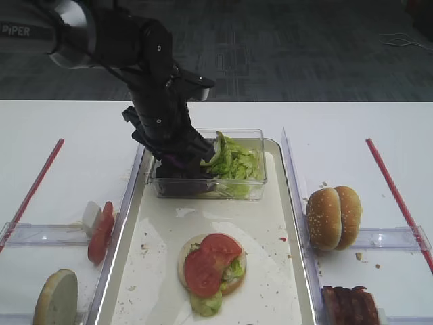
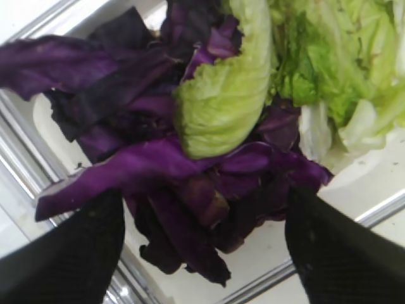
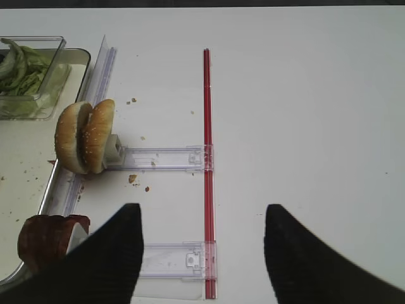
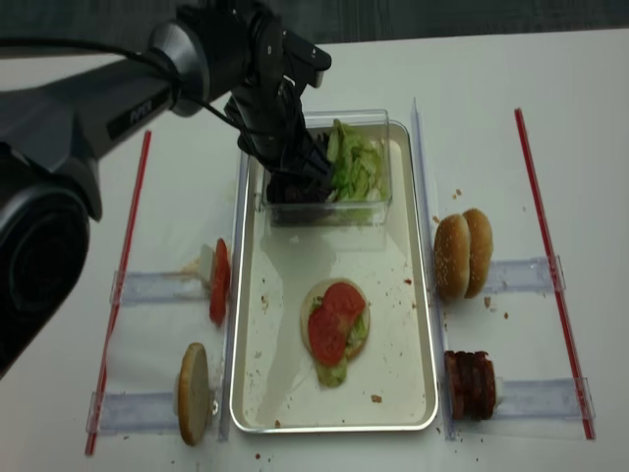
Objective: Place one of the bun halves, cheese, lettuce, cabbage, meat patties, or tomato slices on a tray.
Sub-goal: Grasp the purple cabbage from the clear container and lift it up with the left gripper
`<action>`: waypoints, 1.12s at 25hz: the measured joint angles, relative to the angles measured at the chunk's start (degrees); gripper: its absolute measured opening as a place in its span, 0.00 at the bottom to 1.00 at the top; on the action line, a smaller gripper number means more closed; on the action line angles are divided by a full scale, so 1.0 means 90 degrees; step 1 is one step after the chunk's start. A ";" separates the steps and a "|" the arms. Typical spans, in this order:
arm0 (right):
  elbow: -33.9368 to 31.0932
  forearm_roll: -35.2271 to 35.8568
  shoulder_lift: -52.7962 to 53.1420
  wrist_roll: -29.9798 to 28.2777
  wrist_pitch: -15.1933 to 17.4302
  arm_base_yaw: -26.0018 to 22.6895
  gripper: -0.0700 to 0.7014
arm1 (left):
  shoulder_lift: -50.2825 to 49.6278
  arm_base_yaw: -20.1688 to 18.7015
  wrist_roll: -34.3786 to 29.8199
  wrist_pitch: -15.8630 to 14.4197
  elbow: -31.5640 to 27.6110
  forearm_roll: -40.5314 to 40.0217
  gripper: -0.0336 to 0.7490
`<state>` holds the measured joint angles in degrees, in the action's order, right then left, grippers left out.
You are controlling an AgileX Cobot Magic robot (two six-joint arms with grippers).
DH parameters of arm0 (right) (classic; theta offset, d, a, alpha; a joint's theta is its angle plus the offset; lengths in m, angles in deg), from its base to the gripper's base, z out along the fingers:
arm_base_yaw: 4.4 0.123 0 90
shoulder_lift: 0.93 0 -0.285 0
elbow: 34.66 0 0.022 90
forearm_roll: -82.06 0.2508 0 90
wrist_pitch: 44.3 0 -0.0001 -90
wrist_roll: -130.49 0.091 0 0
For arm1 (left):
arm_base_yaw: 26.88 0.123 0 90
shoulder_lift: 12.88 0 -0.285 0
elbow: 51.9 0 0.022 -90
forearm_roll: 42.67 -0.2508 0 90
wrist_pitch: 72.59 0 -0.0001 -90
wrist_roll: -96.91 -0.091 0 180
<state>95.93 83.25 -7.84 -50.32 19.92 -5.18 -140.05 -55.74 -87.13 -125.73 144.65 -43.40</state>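
My left gripper [image 2: 202, 196] reaches down into the clear tub [image 1: 260, 186] at the far end of the tray [image 1: 162, 230]. It is open, its fingers wide apart on either side of the dark purple cabbage [image 2: 158, 171]. Light green lettuce [image 2: 221, 101] fills the tub's right side. In the exterior view the left gripper [image 1: 179, 159] hides much of the cabbage [image 1: 179, 177]. On the tray lies a bun half [image 1: 233, 281] topped with lettuce and two tomato slices [image 1: 210, 261]. My right gripper [image 3: 202, 212] hangs open and empty over the table right of the tray.
Two bun halves [image 1: 333, 217] and meat patties [image 1: 350, 305] stand in clear racks right of the tray. Tomato slices [image 1: 100, 230] and another bun half [image 1: 56, 298] stand in racks on the left. Red strips [image 3: 207, 126] cross the table on both sides.
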 joint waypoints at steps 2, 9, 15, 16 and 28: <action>0.0000 0.0000 0.0000 0.0000 0.0000 0.0000 0.69 | -0.0078 0.0000 -0.0032 0.0000 0.0000 -0.0093 0.69; 0.0000 0.0000 0.0000 0.0000 0.0000 0.0000 0.69 | -0.0163 0.0000 -0.0323 0.0093 0.0000 -0.0203 0.67; 0.0000 0.0000 0.0000 0.0000 0.0000 0.0000 0.69 | -0.0201 0.0000 -0.0357 0.0137 0.0000 -0.0207 0.67; 0.0000 0.0000 0.0000 0.0000 0.0000 0.0000 0.69 | -0.0240 0.0000 -0.0368 0.0137 0.0000 -0.0207 0.67; 0.0000 0.0000 0.0000 0.0000 0.0000 0.0000 0.69 | -0.0499 0.0000 -0.0373 0.0081 0.0075 -0.0182 0.47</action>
<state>95.93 83.25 -7.84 -50.32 19.92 -5.18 -144.54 -55.74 -90.48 -124.99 145.33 -45.03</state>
